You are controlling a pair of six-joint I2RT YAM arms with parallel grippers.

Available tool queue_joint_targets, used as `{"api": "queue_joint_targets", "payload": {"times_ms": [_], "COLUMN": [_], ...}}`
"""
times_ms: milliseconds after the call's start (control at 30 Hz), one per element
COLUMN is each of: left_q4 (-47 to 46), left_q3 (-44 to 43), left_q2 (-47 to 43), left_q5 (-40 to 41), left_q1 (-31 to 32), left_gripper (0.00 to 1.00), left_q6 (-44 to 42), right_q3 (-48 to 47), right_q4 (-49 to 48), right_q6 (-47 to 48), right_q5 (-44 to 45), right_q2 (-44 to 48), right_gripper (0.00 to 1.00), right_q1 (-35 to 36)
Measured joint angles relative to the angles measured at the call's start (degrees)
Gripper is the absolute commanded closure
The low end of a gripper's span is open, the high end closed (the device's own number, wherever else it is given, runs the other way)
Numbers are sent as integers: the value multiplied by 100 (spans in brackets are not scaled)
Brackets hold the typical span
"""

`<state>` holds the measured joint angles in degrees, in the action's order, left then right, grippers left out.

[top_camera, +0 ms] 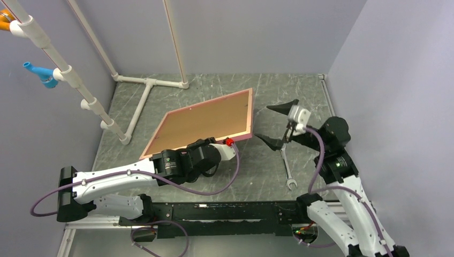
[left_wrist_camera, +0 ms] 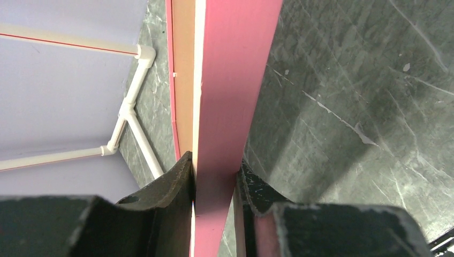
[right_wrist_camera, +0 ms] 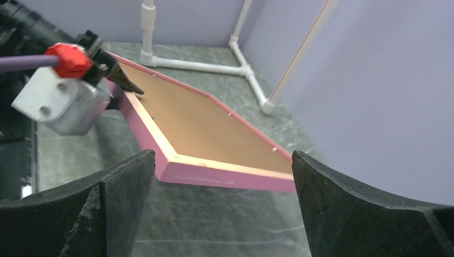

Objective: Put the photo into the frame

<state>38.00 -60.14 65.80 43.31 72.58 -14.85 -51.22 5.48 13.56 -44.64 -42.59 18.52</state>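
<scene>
Left gripper is clamped on the pink rim of the frame at its 6 o'clock edge. The frame sits mid-table, brown backing board up, and seems tilted off the surface. Right gripper gapes wide at the frame's 3 o'clock, holding nothing. The frame looks light and stiff, with slick, narrow edges — best pinched at the rim. The photo shows in no view — whether it lies under the board, I cannot tell.

no legible text, labels or nos. anywhere in view
</scene>
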Motion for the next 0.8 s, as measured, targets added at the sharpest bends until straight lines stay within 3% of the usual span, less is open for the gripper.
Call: {"api": "queue_joint_targets", "payload": {"times_ms": [133,467,700,800], "left_q4": [31,90,129,201], "left_q3": [0,0,-2,-33], "left_q2": [0,-11,-11,-11], "left_q5": [-31,-63,-107,-127], "left_q1": [2,7,7,7], "left_gripper": [100,100,100,100], "left_q6": [20,83,87,96], "right_q3": [98,-704,-715,-697], "right_q4": [-24,2157,2629,2450], "right_q6": [1084,4052,4841,4920], "right_q5": [-393,-1191,-1285,-1235], "right_q2": [374,-450,-1047,-1213], "right_gripper": [1,3,11,20], "right_q1": [0,0,243,647]}}
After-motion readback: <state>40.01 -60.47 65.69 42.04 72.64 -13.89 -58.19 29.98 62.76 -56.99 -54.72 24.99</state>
